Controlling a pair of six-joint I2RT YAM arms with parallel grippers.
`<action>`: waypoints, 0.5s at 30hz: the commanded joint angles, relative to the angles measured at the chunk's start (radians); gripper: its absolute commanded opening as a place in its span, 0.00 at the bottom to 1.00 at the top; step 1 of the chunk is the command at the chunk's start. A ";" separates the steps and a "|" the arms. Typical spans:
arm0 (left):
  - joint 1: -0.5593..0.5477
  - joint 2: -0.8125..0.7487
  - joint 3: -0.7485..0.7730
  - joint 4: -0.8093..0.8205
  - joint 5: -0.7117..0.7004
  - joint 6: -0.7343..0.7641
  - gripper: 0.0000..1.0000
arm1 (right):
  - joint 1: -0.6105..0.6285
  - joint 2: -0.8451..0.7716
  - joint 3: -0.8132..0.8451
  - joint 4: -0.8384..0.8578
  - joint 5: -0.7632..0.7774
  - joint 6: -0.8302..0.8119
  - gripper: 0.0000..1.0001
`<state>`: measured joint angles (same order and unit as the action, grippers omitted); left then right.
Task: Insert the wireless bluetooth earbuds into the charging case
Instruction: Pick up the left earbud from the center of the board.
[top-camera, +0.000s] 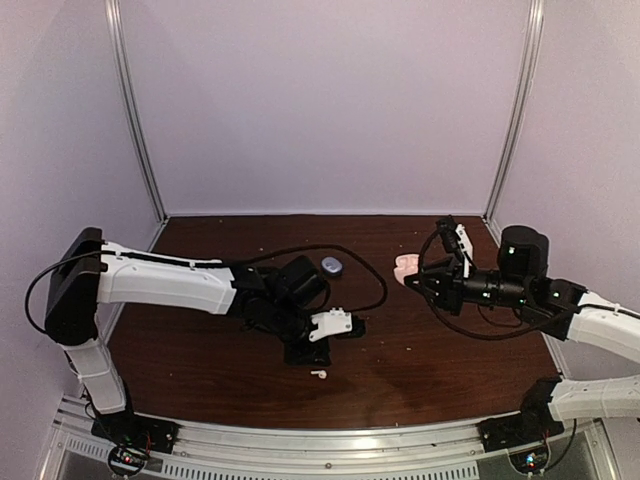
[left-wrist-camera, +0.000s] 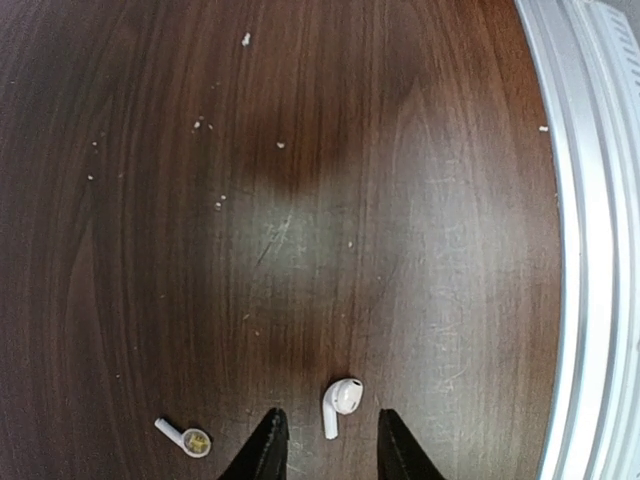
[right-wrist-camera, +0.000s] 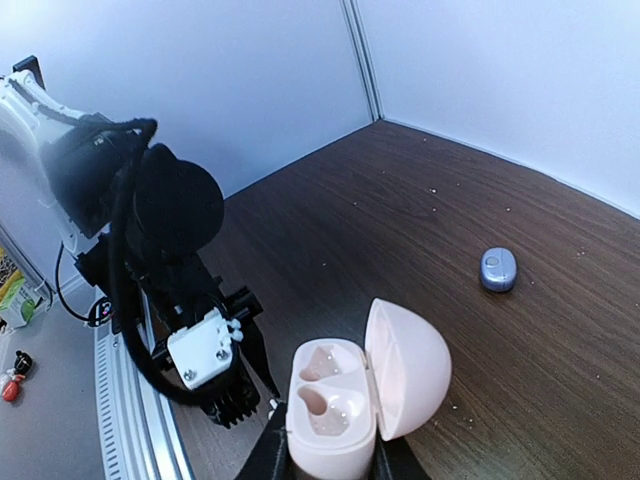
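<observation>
Left claw (left-wrist-camera: 330, 412) is at the bottom middle of its wrist view with its jaws apart, and a white earbud (left-wrist-camera: 340, 400) lies on the dark wood table (left-wrist-camera: 300, 200) right in the gap. I don't think either finger is touching it yet. A second earbud (left-wrist-camera: 185, 437) is off in the lower left of that frame, outside the jaws, so one at a time.

If it were me, I'd drop straight down and pinch the fat head, not the skinny stem. That thing looks slick and light enough to squirt out sideways, so close slowly.

Right claw (right-wrist-camera: 330, 455) is clamped on the pink charging case (right-wrist-camera: 345, 400), bottom middle of its view. The lid is flipped open to the right and both wells look empty. I'd keep that case steady with the wells up so the bud has a target. Can't tell which well this bud belongs in.

There's also a little blue pod (right-wrist-camera: 498, 269) sitting well apart at the right of that frame, which I'd ignore.
</observation>
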<state>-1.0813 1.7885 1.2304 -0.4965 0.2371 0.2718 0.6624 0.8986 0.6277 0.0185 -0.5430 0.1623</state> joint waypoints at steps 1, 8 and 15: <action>-0.026 0.080 0.070 -0.120 -0.049 0.068 0.33 | -0.032 -0.044 -0.010 0.018 -0.013 0.037 0.00; -0.050 0.164 0.165 -0.179 -0.063 0.089 0.34 | -0.055 -0.077 -0.019 0.005 -0.020 0.049 0.00; -0.061 0.226 0.227 -0.230 -0.064 0.102 0.33 | -0.061 -0.084 -0.022 0.004 -0.023 0.048 0.00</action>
<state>-1.1328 1.9793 1.4086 -0.6781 0.1837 0.3485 0.6113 0.8284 0.6140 0.0124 -0.5510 0.1955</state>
